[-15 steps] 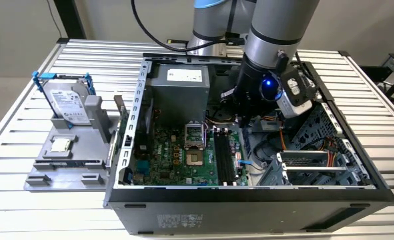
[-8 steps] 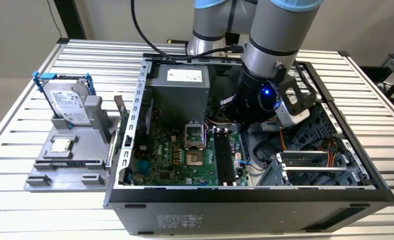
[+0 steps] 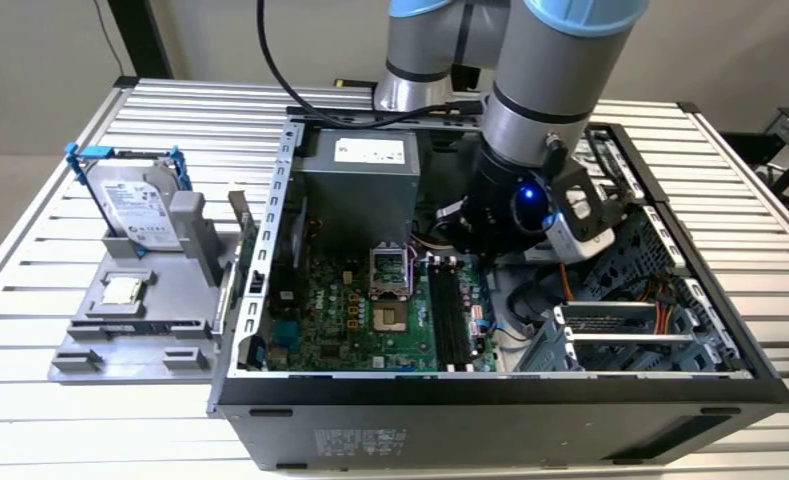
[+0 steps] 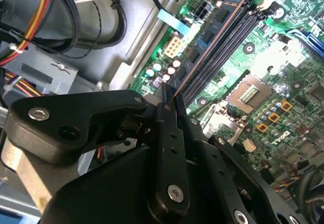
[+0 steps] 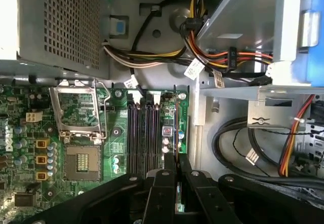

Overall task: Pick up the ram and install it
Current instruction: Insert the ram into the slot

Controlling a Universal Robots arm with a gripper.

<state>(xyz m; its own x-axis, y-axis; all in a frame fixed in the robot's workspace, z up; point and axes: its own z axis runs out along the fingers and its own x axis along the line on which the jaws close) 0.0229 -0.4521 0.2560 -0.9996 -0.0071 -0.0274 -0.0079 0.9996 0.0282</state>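
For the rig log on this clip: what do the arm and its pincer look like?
The arm is built of silver-grey tubular links with light blue joint caps, and a black cable runs alongside it. Its wrist section is black, with a small blue light and a white-and-black camera block mounted on it. In both wrist views the pincer is matte black, with flat bar-like links joined by silver screws.

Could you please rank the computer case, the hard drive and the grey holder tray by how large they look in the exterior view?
1. Computer case, clearly the largest.
2. Grey holder tray.
3. Hard drive, standing upright in the tray, so partly foreshortened, yet it looks smallest.
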